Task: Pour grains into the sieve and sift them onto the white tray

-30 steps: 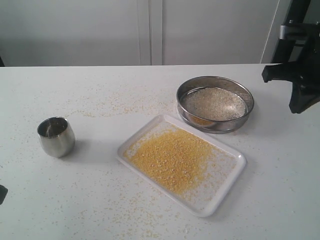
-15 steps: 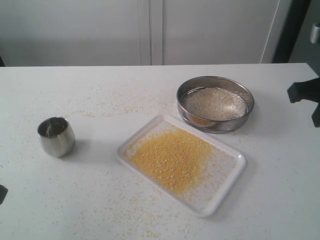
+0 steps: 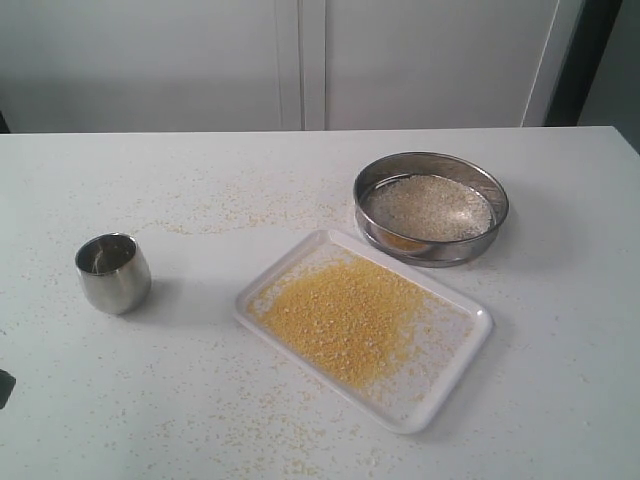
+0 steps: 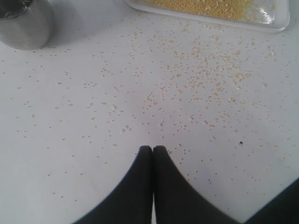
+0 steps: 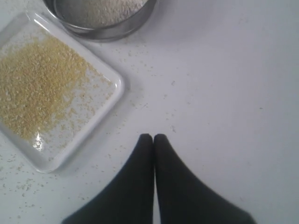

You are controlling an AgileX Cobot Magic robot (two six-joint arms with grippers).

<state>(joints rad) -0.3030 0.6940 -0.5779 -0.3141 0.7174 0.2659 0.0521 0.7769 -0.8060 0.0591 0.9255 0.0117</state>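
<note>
Nearby, white tray [image 5: 120,87] beside right pincer [image 5: 153,138]

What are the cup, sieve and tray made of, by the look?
Cup: likely polished steel, with mirror-like reflections on its wall.
Sieve: steel-looking ring with a duller sheen; its bottom is hidden under grains.
Tray: glossy white with highlights on the rim; plastic or glazed ceramic, cannot tell which.

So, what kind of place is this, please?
Probably a lab or test bench, not a home kitchen: a bare white table, plain pale wall panels behind it, and only the sieve, the white tray and a steel cup set out.
</note>
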